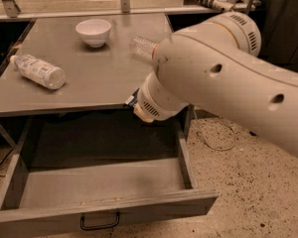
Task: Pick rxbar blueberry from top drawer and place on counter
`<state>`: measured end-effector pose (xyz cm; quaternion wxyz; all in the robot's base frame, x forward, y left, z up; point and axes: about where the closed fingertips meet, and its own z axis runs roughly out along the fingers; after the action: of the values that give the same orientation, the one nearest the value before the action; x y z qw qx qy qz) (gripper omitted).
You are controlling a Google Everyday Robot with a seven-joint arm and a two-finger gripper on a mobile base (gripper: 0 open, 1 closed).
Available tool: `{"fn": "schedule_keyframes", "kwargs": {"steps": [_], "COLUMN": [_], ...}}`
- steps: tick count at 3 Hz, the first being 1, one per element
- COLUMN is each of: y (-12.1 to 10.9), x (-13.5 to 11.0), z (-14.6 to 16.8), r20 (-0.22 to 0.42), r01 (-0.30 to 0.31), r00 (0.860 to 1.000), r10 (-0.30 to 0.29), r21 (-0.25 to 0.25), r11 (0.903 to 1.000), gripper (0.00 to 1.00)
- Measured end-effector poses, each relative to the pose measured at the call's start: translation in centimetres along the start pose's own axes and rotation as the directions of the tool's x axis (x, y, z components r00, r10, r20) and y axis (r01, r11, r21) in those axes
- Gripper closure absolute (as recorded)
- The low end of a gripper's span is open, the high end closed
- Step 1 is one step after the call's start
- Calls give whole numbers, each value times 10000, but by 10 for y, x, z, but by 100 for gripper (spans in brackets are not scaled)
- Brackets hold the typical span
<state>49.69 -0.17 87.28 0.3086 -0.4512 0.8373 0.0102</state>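
Note:
The top drawer stands pulled open below the counter; the part of its floor that shows is bare. My white arm reaches in from the right. Its wrist is at the counter's front edge, above the drawer's back right part. The gripper is hidden behind the wrist. Only a small dark and blue tip sticks out to the left of the wrist; I cannot tell whether it is the rxbar blueberry or part of the gripper. No rxbar shows elsewhere.
A white bowl stands at the counter's back. A clear plastic bottle lies at the left. A second bottle lies at the right, half hidden by my arm. The drawer's black handle is on its front panel. Speckled floor is to the right.

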Motion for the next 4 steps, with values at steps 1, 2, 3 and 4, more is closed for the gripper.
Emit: {"fn": "schedule_keyframes", "kwargs": {"steps": [1,2,3,4], "y": [-16,-29,-39,-43], "x": [-30,-56,-83,-105], "z": [4,17,37,60], "r20": [333,466,540,518], "r01": [216,432,718,1011], "r00": [9992,9980,9960,9937], "r10": [-220,-435,-711,-991], "r21": [116,72,-103,-373], "r11": [9997,9990,9974,9942], "gripper": [100,100,100,100]}}
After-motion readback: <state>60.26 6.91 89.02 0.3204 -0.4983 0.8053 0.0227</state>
